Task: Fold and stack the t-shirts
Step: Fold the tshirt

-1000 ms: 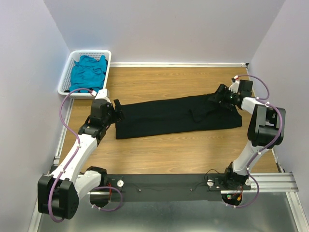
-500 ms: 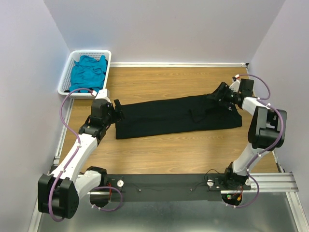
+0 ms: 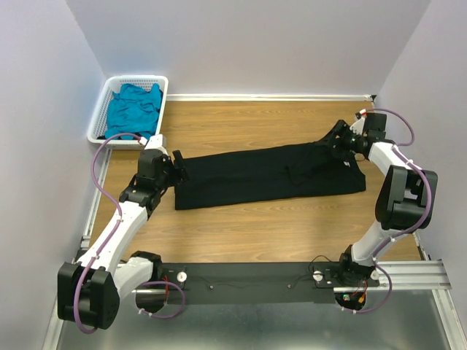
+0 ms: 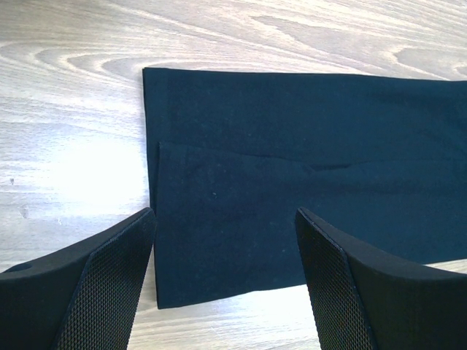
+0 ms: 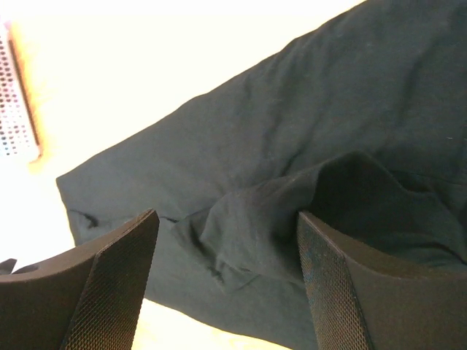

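The black t-shirt (image 3: pixel 263 175) lies folded into a long strip across the wooden table. At its left end my left gripper (image 3: pixel 177 166) hovers open; in the left wrist view the shirt's (image 4: pixel 292 160) square left edge shows between and beyond the fingers (image 4: pixel 109 277), with nothing held. My right gripper (image 3: pixel 338 141) is open over the far right corner of the strip. In the right wrist view a rumpled flap of the black cloth (image 5: pixel 263 219) sits under the wide-apart jaws, not pinched. The teal t-shirt (image 3: pixel 133 108) lies crumpled in the basket.
The white slotted basket (image 3: pixel 99 131) stands at the far left corner against the wall. Walls close in the table on the left, back and right. A metal rail (image 3: pixel 248 275) with both arm bases runs along the near edge.
The right gripper has risen slightly over the shirt's right end, and its jaws have narrowed a little. The left arm and the shirts have not moved.
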Motion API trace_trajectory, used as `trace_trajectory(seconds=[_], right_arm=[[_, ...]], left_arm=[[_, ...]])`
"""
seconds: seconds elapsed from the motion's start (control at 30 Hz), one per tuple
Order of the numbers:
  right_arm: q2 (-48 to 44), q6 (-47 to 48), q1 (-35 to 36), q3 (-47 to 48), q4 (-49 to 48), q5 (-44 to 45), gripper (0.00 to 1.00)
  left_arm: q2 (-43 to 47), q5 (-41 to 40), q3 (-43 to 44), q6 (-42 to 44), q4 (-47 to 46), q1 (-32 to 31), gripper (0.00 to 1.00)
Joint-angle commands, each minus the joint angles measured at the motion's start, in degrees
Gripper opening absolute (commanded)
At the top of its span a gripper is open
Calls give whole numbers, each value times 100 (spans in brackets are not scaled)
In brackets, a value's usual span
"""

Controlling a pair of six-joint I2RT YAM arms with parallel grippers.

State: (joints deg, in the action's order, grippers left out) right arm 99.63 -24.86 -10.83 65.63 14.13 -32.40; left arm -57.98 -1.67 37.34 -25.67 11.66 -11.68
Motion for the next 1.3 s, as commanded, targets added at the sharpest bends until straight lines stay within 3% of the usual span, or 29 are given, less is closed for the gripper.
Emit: trace_trajectory(seconds=[0.0, 0.1, 0.43, 0.6, 0.77, 1.1, 1.27], right_arm=[[-67, 131, 28, 91, 433, 866, 82], [3, 253, 11, 64, 433, 1375, 82], [-76, 579, -59, -93, 354, 1772, 79], [-14, 684, -103, -339, 161, 1729, 71], [-111, 807, -253, -918, -410, 1097, 61], [-199, 895, -455, -1561, -1639, 183, 61], [-67, 825, -446, -1474, -1694, -275, 61]], left_arm=[[-30, 114, -96, 97, -111, 34, 85], [-21, 114, -87, 97, -111, 34, 85], [-12, 141, -87, 106, -120, 34, 85], [14, 141, -104, 106, -129, 34, 85], [23, 141, -96, 115, -120, 34, 85], [32, 141, -104, 115, -129, 34, 85], [32, 141, -104, 115, -147, 34, 85]])
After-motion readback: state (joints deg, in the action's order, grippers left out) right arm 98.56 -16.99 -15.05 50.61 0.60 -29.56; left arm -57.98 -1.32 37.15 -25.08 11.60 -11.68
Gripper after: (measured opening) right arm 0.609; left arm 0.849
